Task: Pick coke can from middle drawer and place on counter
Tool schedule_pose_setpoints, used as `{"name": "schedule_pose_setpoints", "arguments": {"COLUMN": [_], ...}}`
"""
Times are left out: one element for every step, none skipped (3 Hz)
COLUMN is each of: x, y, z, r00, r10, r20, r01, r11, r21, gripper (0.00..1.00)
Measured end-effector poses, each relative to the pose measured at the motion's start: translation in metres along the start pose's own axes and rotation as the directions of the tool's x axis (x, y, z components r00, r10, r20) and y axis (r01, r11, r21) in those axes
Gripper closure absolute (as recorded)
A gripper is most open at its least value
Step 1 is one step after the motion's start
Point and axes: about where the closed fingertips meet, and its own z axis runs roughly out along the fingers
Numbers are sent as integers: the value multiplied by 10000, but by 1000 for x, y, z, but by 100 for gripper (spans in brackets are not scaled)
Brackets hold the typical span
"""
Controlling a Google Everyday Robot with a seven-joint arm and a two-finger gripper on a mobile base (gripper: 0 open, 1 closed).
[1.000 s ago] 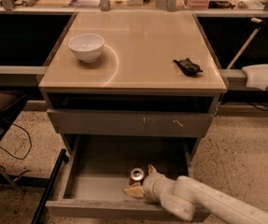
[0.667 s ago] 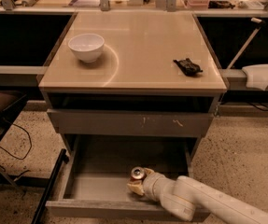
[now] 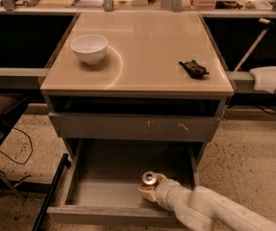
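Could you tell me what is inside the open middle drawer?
The coke can, top showing, held by the gripper, near the front of the middle drawer. The arm hides the can's body and floor beneath.

The counter (image 3: 147,57) carries a white bowl (image 3: 89,48) and black object (image 3: 193,68); the coke can is inside the middle drawer (image 3: 108,177).

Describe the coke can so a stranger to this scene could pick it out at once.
Under the beige counter, the grey middle drawer stands pulled open. Near its front, right of centre, is the coke can, with the gripper right at it. Its round silver top marks it; the white bowl and black lump sit up on the counter.
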Motion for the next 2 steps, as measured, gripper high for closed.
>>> {"name": "schedule_pose_setpoints", "arguments": {"x": [-51, -83], "y": [33, 65], "z": [-84, -158], "r00": [9930, 9802], "r10": [-362, -164], "r20": [1127, 1974], "r01": [367, 175], "r11": [9993, 9998], "r21": [-20, -38], "gripper": [100, 100]}}
